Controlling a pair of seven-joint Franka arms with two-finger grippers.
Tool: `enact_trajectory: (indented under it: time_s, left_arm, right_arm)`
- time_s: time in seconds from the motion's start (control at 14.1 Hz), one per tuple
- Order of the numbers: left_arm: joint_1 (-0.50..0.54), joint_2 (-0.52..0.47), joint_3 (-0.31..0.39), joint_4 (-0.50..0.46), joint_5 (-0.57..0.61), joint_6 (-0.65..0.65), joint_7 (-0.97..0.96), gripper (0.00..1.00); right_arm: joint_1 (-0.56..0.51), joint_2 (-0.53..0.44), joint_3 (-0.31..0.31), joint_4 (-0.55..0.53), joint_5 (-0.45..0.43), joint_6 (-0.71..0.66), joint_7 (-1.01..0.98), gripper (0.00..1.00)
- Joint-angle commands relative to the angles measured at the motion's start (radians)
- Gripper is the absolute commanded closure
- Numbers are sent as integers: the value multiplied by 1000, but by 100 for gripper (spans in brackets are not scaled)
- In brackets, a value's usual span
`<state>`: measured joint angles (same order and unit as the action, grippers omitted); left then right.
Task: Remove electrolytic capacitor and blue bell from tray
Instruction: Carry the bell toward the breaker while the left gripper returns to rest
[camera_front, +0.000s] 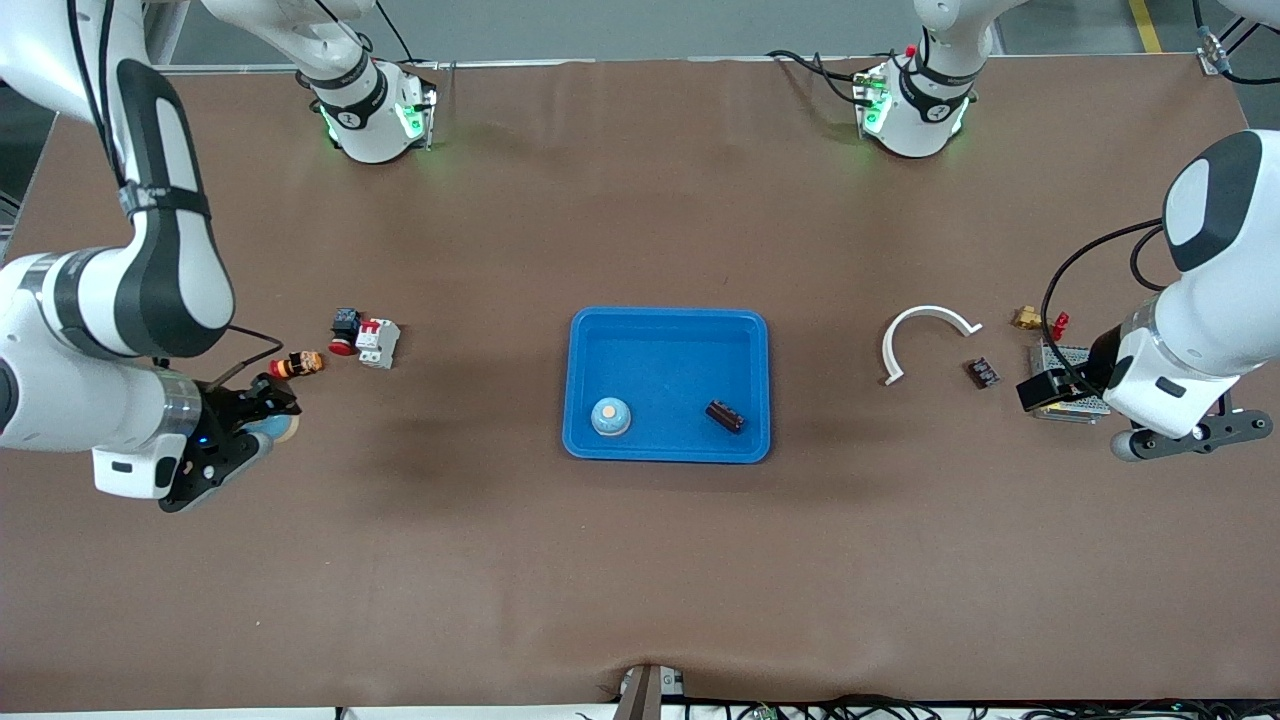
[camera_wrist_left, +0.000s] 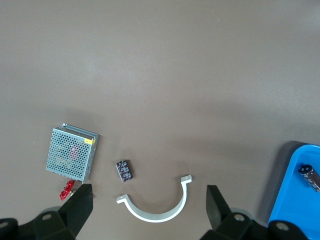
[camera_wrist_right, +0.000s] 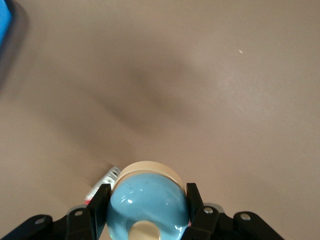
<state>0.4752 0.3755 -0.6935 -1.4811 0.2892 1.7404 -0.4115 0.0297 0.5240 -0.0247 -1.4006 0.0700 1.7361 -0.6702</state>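
Note:
A blue tray (camera_front: 667, 330) sits mid-table with a light blue bell (camera_front: 610, 416) and a dark capacitor (camera_front: 725, 415) lying in it. My right gripper (camera_front: 268, 428) is at the right arm's end of the table, well above the cloth. It is shut on a second blue bell with a beige base (camera_wrist_right: 147, 200). My left gripper (camera_front: 1190, 435) is open and empty (camera_wrist_left: 148, 212), high over the left arm's end. A second dark capacitor (camera_front: 982, 373) lies on the table there and also shows in the left wrist view (camera_wrist_left: 124, 170).
A white half-ring clamp (camera_front: 930, 330), a grey mesh box (camera_front: 1075, 400), a brass fitting (camera_front: 1025, 318) and a red part (camera_front: 1060, 322) lie near the left gripper. A red-white breaker (camera_front: 378, 342), a red button switch (camera_front: 345, 330) and an orange-black cylinder (camera_front: 298, 364) lie near the right gripper.

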Motion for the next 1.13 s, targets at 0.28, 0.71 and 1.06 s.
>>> enact_trajectory:
  time_s: [0.28,0.71,1.06]
  left_arm:
    - [3,-4,-9,22,-13,-32,20,0]
    - [-1,-47,2,97,-45,-107,30,0]
    - [-208,-165,249,84,-120,-176,101,0]
  right_arm:
    - [-77,135,20,2,-76,207,-166,46]
    - [-77,178,20,-100,-76,408,-186,46]
    - [-90,224,20,-101,-76,474,-256,46]
